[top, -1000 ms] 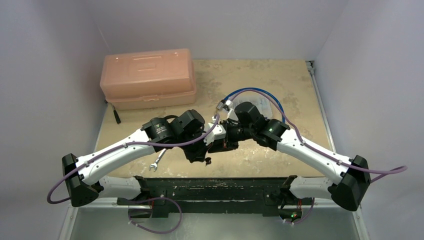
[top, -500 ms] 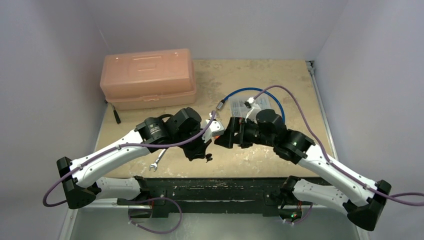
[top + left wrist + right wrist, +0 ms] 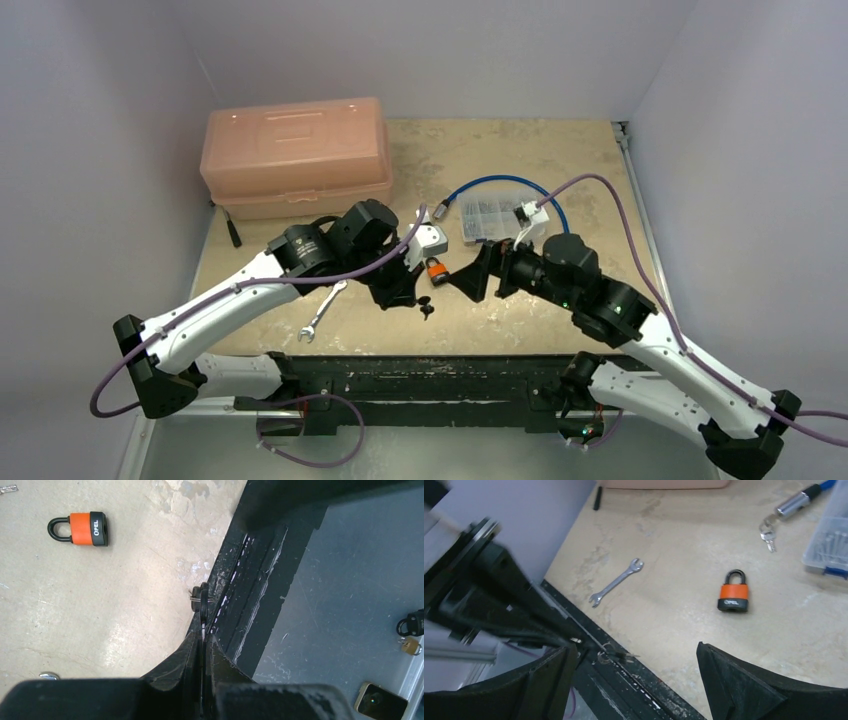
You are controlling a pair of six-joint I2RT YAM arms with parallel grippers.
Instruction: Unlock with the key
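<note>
An orange padlock [image 3: 436,268] with a black base lies flat on the table between the two grippers, shackle seated; it also shows in the wrist views [image 3: 82,528] [image 3: 733,594]. My left gripper [image 3: 412,298] [image 3: 202,639] is shut on the key [image 3: 200,599], a small dark key on a wire ring that sticks out past the fingertips over the table's near edge [image 3: 616,655]. The padlock lies a short way beyond the key, apart from it. Just right of the padlock, my right gripper [image 3: 472,282] [image 3: 634,650] stands wide open with nothing between its fingers.
A pink toolbox [image 3: 295,155] fills the back left. A small wrench [image 3: 322,313] [image 3: 616,582] and a black screwdriver [image 3: 232,232] lie at left. A blue cable lock [image 3: 500,185], spare keys [image 3: 768,532] and a clear screw box [image 3: 487,217] lie behind the padlock. A black rail [image 3: 430,375] runs along the near edge.
My right gripper opened and drew back to the right, and the padlock now lies on the table. The left gripper, still holding the key, shifted slightly up and back.
</note>
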